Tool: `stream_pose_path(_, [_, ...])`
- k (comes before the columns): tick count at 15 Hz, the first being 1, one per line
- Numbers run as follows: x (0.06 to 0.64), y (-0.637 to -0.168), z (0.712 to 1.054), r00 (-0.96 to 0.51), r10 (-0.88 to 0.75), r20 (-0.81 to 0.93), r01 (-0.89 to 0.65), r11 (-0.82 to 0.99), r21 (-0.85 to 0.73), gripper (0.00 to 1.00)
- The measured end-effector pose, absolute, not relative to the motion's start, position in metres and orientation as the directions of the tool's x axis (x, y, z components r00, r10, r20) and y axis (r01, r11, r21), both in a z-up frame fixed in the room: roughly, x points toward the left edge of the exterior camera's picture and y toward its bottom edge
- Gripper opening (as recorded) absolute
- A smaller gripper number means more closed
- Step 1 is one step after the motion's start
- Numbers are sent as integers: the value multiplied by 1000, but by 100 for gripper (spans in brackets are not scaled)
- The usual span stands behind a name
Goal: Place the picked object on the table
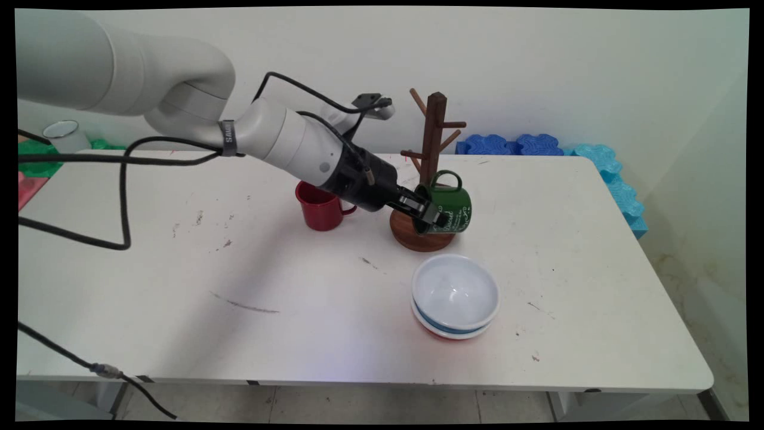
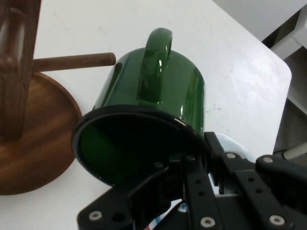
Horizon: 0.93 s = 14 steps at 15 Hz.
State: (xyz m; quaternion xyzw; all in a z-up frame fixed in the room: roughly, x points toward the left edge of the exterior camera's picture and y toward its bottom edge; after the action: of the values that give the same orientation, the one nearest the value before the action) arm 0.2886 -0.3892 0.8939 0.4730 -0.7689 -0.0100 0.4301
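Observation:
A dark green enamel mug (image 1: 450, 208) with white lettering hangs in the air, tipped on its side with its handle up. My gripper (image 1: 428, 213) is shut on its rim, one finger inside the mouth and one outside. The mug is just in front of the wooden mug tree (image 1: 431, 158), above the tree's round base (image 1: 412, 236). In the hand view the green mug (image 2: 158, 100) fills the middle, its gripper (image 2: 199, 158) clamped on the rim. A bare wooden peg (image 2: 74, 61) of the tree points toward the mug's handle from the left.
A red mug (image 1: 319, 208) stands left of the tree, partly behind my wrist. A stack of bowls (image 1: 455, 297), white on top, sits on the white table (image 1: 239, 286) in front of the tree. Blue foam blocks (image 1: 513, 144) lie along the far edge and the right side.

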Motion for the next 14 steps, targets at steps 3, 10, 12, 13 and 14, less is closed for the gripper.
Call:
stream_pose_path(3, [295,-386,900,-201,-725,659,-716,568,406,0])
stream_pose_path(10, [313,-379,914,-249,-700,669,-713,600,362,0])
stream_pose_path(12, [320,-376,919,-271,-689,673,-712,614,342,0])
stream_pose_path(13, [324,-374,923,-284,-681,675,-710,622,329,0])
stream_pose_path(14, [328,-373,925,-297,-674,676,-710,629,316,0])
